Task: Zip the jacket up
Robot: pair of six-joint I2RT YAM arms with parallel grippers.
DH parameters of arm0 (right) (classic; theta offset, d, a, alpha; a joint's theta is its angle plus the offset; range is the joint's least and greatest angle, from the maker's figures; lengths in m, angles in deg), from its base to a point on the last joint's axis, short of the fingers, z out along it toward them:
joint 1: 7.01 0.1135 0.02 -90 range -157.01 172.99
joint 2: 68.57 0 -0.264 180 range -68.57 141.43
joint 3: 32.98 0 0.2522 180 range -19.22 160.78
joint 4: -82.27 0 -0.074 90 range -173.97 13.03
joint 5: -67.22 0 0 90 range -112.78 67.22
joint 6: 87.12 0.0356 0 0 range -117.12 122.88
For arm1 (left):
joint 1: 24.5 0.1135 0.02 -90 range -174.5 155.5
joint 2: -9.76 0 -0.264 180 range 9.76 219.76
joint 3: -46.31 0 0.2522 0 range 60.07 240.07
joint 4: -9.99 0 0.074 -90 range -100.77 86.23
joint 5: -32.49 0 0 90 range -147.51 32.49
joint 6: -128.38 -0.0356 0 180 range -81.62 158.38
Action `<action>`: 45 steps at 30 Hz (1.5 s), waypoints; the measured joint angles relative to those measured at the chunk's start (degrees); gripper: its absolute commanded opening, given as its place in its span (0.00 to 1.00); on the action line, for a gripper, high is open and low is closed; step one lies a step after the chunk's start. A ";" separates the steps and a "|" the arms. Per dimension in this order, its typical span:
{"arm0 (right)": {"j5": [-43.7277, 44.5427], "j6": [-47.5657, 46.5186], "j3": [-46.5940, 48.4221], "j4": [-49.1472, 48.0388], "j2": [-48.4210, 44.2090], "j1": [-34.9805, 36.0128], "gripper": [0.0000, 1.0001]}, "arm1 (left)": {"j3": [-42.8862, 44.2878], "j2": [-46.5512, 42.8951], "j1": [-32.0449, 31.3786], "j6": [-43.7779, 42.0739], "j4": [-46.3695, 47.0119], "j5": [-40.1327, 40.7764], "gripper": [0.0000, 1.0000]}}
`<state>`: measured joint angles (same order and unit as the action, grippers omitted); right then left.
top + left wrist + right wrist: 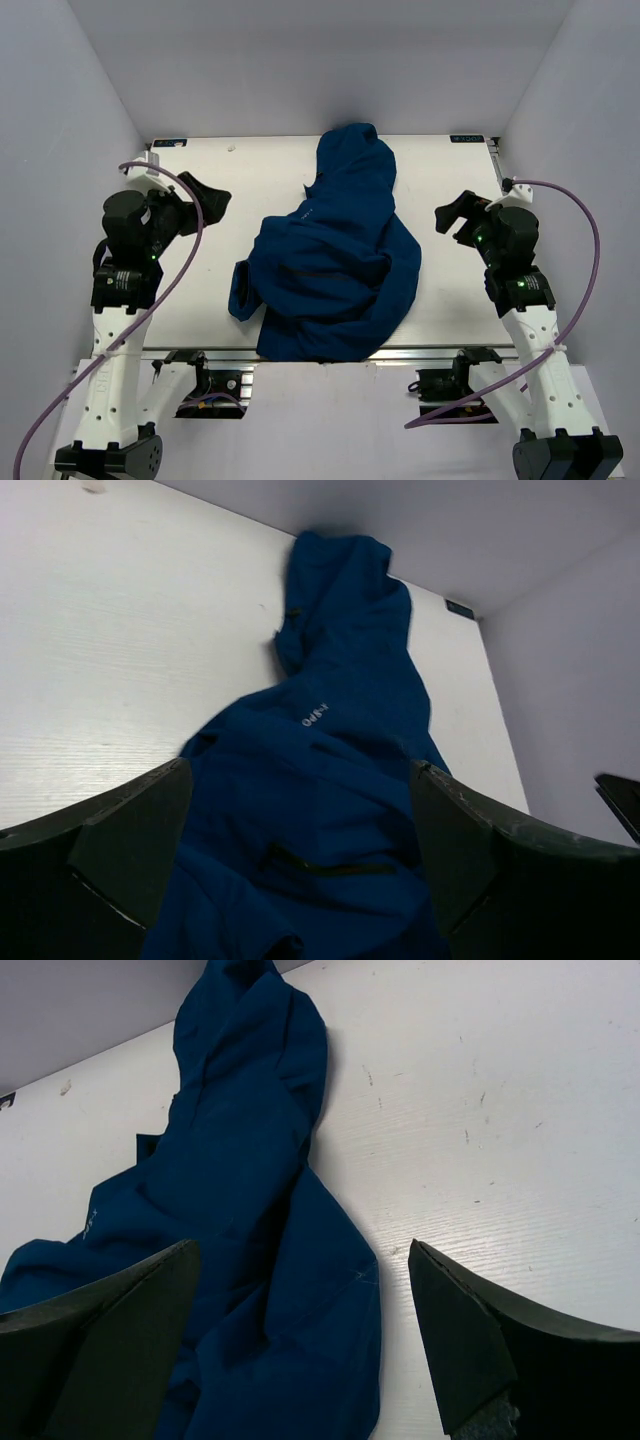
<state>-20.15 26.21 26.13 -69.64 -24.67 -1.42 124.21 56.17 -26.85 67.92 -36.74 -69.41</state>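
— What carries everything here?
— A white table (270, 165). Its top shows faint grain and a few small scuffs.
— And what lies on it?
— One dark blue jacket (335, 260), crumpled across the middle. The hood points to the far edge and the bottom reaches the near edge. A bunched fold juts out on the left. A small pale logo (315, 720) shows on the chest.

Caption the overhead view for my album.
Crumpled blue jacket on table between open left end effector and right end effector.
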 measured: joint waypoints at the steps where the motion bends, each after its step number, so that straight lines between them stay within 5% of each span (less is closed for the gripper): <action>1: -0.31 -0.04 0.00 -0.02 0.07 0.00 0.89 | -0.02 0.48 0.00 -0.04 0.50 -1.99 0.98; 11: -1.33 -0.72 0.13 2.47 2.62 0.00 0.89 | -3.93 5.03 -3.34 -0.57 7.32 -14.53 0.98; 13: -2.08 -1.03 0.50 2.91 4.48 0.00 0.89 | -4.74 6.38 -9.35 -0.70 7.72 -11.93 0.98; 17: -4.98 -1.27 1.29 3.28 7.82 0.00 0.89 | -2.93 12.85 -30.99 -2.10 7.96 -1.79 0.98; 23: -5.35 -1.44 2.82 3.65 11.65 0.02 0.89 | 9.31 34.18 -54.88 -5.90 5.75 11.85 0.98; 27: -3.21 -1.44 4.02 5.03 13.92 0.02 0.89 | 17.25 47.65 -61.92 -7.91 5.33 13.49 0.98; 33: 5.05 -0.96 4.81 9.18 15.54 -0.02 0.89 | 24.11 60.54 -63.54 -8.85 2.84 13.66 0.96; 34: 6.38 -0.81 4.81 9.81 15.54 -0.11 0.89 | 24.98 62.01 -63.63 -8.92 2.43 13.88 0.92; 37: 8.41 -0.63 4.83 10.84 15.45 -0.39 0.89 | 28.20 65.94 -63.63 -8.41 -0.02 15.89 0.01; 45: 5.99 -3.76 4.83 10.60 14.01 -0.59 0.89 | 29.20 64.78 -63.01 -7.15 -3.50 27.45 0.00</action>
<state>-14.16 22.46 30.96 -59.04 -10.66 -2.01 153.41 120.96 -89.87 60.77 -40.23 -41.96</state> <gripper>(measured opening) 0.895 0.020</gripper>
